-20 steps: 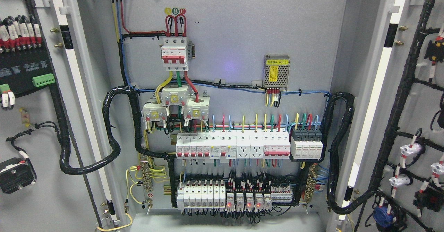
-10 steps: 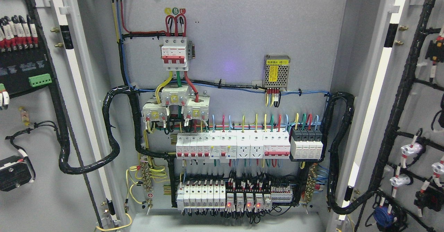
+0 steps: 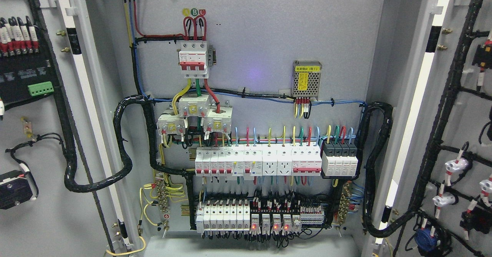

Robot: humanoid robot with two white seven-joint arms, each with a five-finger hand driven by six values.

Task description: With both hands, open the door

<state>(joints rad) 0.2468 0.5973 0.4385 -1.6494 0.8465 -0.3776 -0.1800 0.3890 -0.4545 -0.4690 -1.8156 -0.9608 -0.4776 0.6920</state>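
left door and right door swung wide | neither hand in view — fingers' state: you cannot tell | risk: overswing strains black harness; ease off

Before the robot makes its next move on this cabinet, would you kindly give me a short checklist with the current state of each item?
1. Left door swung open, inner side facing the camera: ok.
2. Right door swung open: ok.
3. Back panel with its breakers in full view: ok.
4. Black cable loom to the left door hanging slack, not stretched: ok.
5. Black cable loom to the right door hanging slack: ok.
6. Robot hands clear of the doors: cannot tell, neither is in view.
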